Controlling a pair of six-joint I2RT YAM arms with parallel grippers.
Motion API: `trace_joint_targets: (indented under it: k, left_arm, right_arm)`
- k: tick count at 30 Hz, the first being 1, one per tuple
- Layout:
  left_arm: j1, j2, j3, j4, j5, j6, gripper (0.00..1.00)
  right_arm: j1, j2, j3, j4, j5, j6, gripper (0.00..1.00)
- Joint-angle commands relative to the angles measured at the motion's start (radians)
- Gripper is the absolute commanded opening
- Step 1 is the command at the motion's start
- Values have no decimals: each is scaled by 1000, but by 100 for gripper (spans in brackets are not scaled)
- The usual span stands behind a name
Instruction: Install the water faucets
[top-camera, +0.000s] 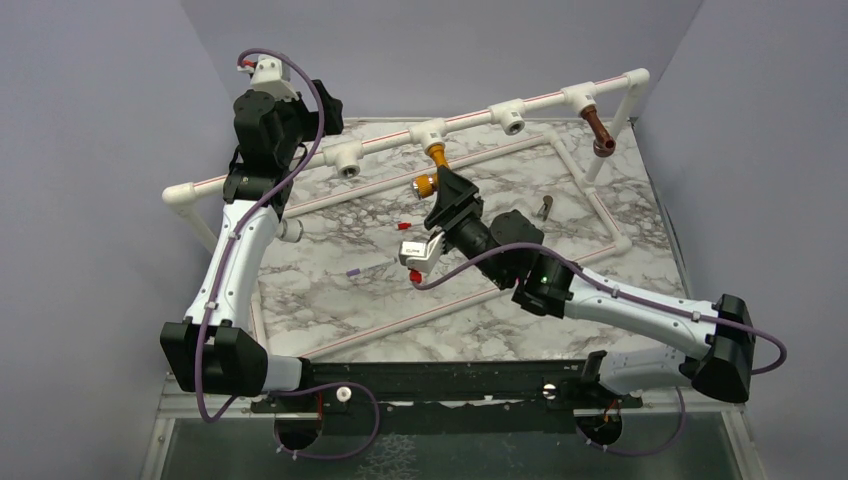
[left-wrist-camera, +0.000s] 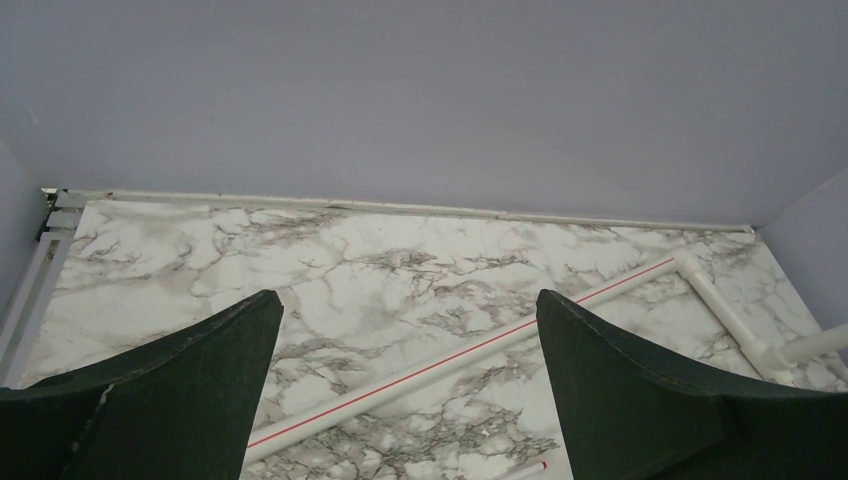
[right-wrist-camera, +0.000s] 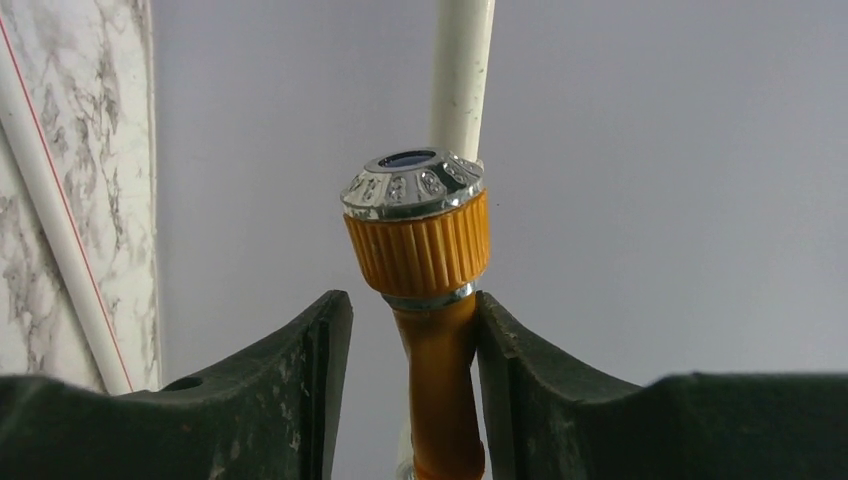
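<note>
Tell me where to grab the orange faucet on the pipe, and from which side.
Grip the orange faucet on its slim stem just below the ribbed knob, approaching from the near side like the right gripper; the wider knob should keep fingers from slipping off.

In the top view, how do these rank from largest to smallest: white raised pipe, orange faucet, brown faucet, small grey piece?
1. white raised pipe
2. orange faucet and brown faucet, about alike (orange partly hidden)
3. small grey piece
</note>
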Motion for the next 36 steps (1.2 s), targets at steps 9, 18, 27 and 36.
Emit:
trace_joint_targets:
  k: [9, 18, 27, 36]
  left_arm:
    - [53, 64, -70, -146, 41, -13, 99]
    - [55, 63, -72, -145, 46, -17, 99]
    - [55, 62, -72, -145, 50, -19, 99]
    - [55, 59, -72, -144, 50, -20, 99]
  right_arm:
    - [30, 59, -53, 299, 114, 112, 0]
    - [64, 75, -35, 394, 135, 721, 1]
    - [64, 88, -42, 552, 237, 1280, 0]
    - [64, 89, -93, 664, 395, 1807, 0]
